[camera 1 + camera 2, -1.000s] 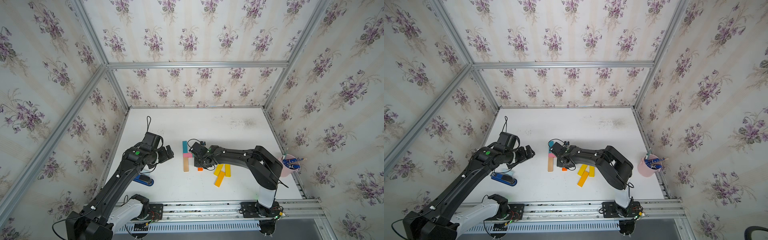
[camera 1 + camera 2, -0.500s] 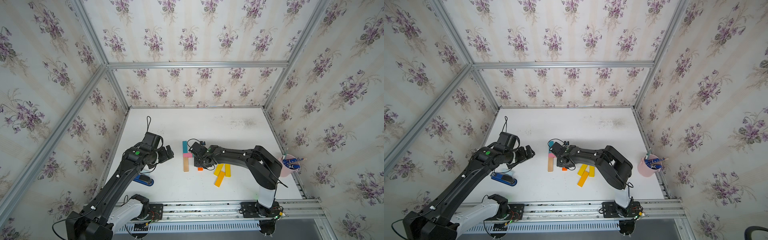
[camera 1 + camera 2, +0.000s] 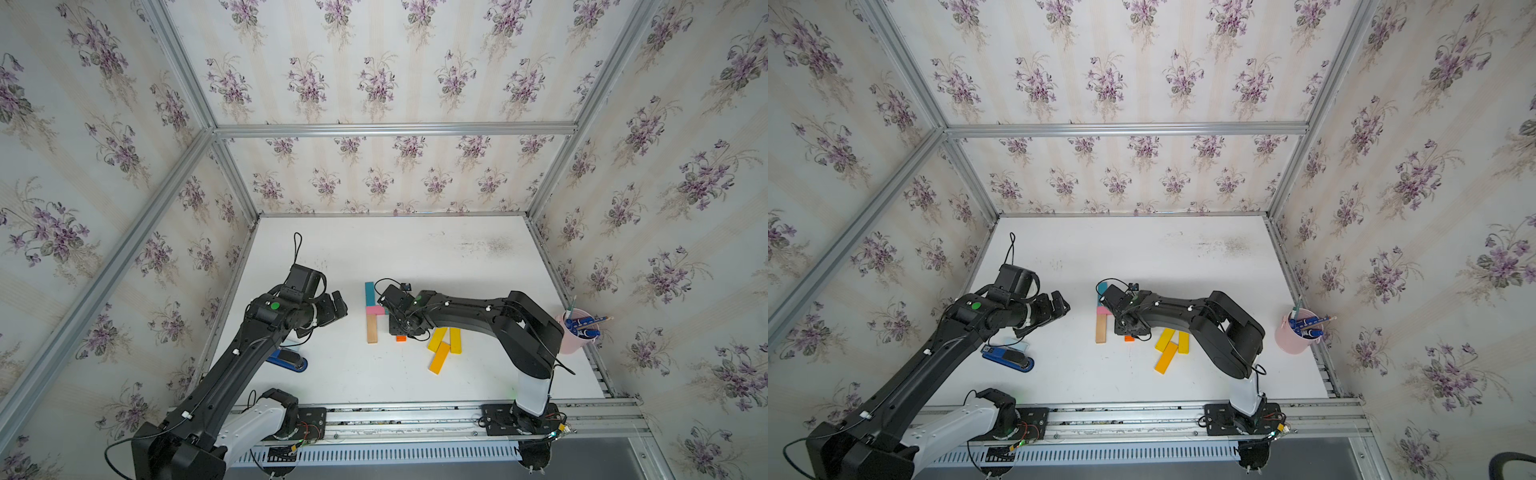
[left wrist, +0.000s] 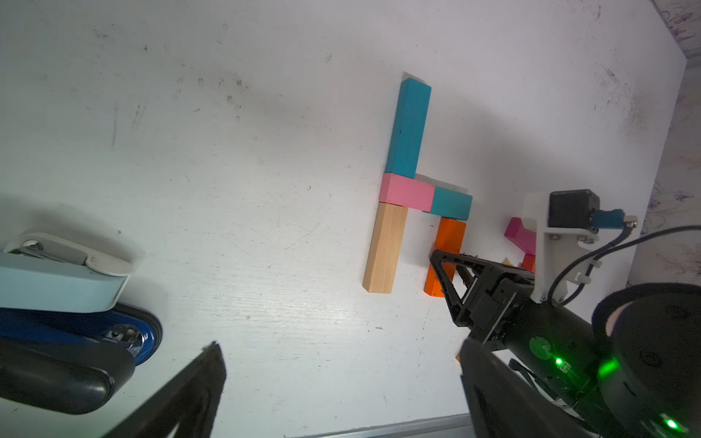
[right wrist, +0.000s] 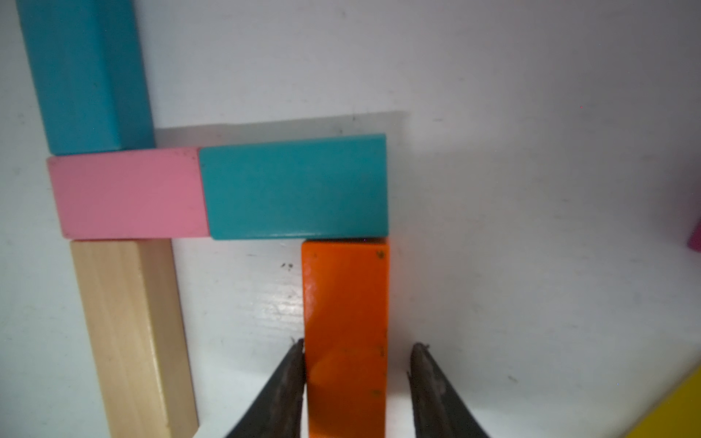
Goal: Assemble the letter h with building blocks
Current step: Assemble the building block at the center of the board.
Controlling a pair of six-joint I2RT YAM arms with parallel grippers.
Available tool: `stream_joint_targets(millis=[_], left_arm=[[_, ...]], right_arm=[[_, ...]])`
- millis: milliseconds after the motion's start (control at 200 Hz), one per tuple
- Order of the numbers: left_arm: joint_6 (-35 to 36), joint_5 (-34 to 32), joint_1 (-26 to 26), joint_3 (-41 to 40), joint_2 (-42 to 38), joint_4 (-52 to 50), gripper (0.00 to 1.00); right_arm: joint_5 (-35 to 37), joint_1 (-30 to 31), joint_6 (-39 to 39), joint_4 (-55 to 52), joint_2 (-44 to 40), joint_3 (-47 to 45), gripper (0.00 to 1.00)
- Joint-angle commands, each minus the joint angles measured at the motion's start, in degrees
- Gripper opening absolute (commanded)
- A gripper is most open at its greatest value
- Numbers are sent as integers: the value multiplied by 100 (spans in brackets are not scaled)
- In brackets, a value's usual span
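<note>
Since a second ago the right gripper (image 5: 358, 345) has started letting go: its jaws stand slightly parted around the orange block (image 5: 345, 303), one finger (image 5: 288, 379) touching the block's side, the other just clear of it. That block lies flat on the table (image 5: 531, 189), its end butted against the short teal block (image 5: 296, 189), which continues the pink block (image 5: 129, 193) end to end. The tan block (image 5: 129, 322) meets the pink block on the same side as the orange one, parallel to it and apart; the long teal block (image 5: 83, 76) meets the opposite side. The h looks complete. The risk lies in the retreat: the touching finger can drag or swing the orange leg out of square, or shove it into the short teal block and break that block's joint with the pink block. Opening wider before lifting would avoid that. The left gripper (image 3: 338, 307) hangs wide open, well away from the pink block, holding nothing.
</note>
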Motion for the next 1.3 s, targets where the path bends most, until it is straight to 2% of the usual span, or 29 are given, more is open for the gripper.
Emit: stream_joint_targets(millis=[0,215,489,949,1039,1159,1299], left_arm=[[50,21,-6,5,8,104,99],[60,12,2,56,26,81,98],[69,4,2,106,51,74,98],[86,13,2,121,79,62,98],[81,13,2,102,61,62,98],[70,22,2,110,22,36,98],[72,6,2,280,-48,-85,98]], right_arm=[[52,7,19,-162,25,17,47],[-10,8,11,-129,78,53,46],[16,4,10,-162,111,126,39],[10,5,-8,-172,162,158,40],[-1,6,-41,-180,148,179,43],[91,61,-128,-202,-24,231,59],[421,66,-262,-499,-400,467,67]])
